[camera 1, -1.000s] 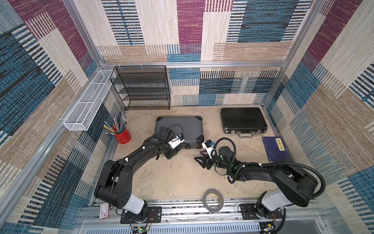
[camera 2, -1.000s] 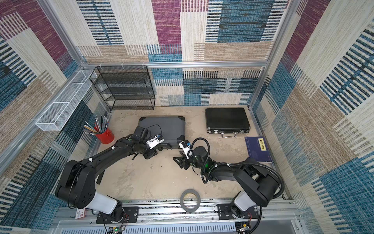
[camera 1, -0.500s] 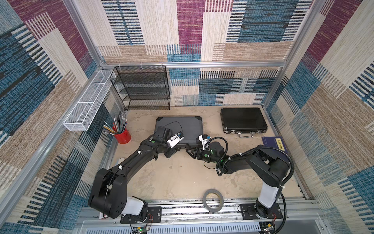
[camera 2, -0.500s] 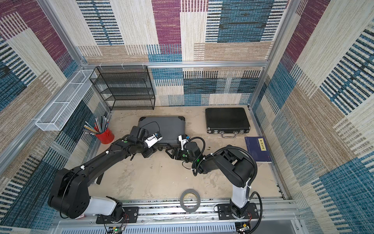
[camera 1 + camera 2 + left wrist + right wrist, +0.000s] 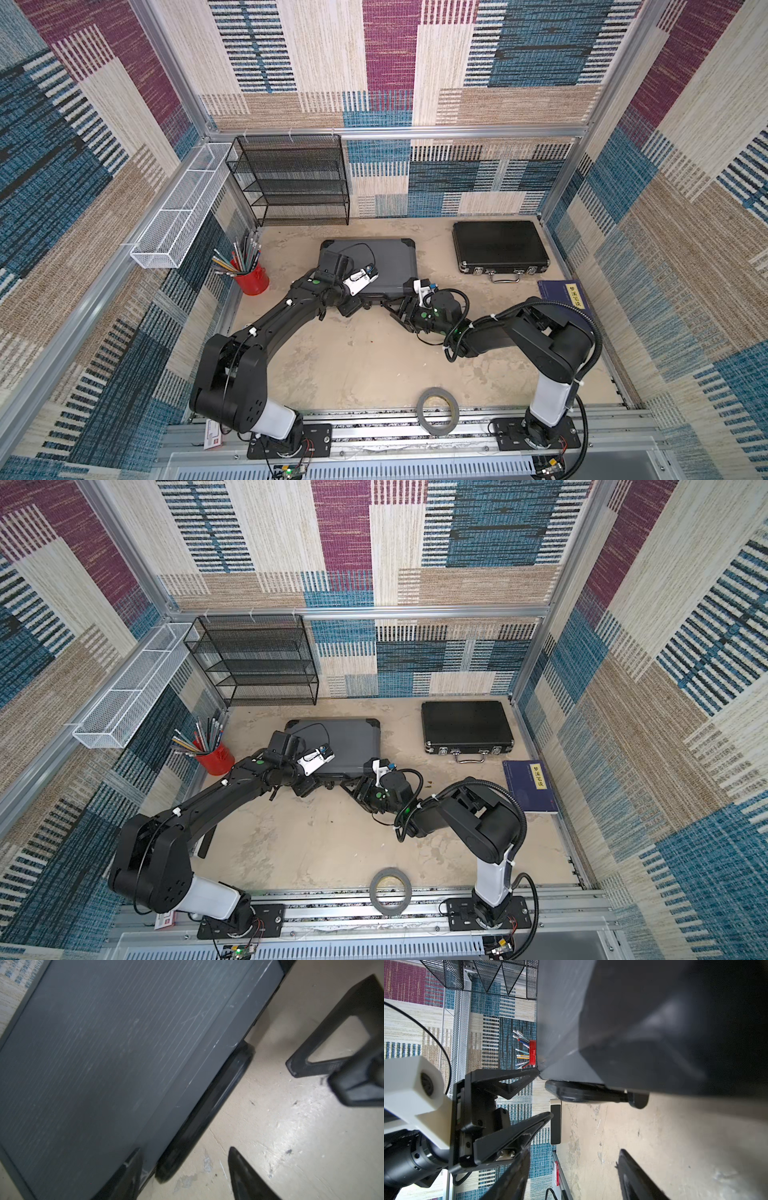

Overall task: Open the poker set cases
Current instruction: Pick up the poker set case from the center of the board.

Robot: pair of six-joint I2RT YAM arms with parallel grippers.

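The grey poker set case [image 5: 386,259] [image 5: 353,737] lies flat and shut at the middle back, its black handle [image 5: 207,1109] [image 5: 591,1091] along the near edge. My left gripper [image 5: 353,306] [image 5: 184,1155] is open at that edge: one finger over the lid rim, the other over the floor, the handle's end between them. My right gripper [image 5: 400,309] [image 5: 574,1155] is open and empty over bare floor beside the handle's other end. The black poker set case [image 5: 500,245] [image 5: 465,727] lies shut at the back right, untouched.
A red cup of pencils [image 5: 251,280] stands at the left wall, with a black mesh shelf [image 5: 291,183] and a white wire basket [image 5: 178,203] behind it. A dark blue book [image 5: 561,295] lies at the right wall. A tape roll [image 5: 437,409] sits on the front rail.
My right arm has folded and swung its gripper left, up to the grey case's near edge. Both grippers have opened wider. The left gripper has edged closer to the handle.
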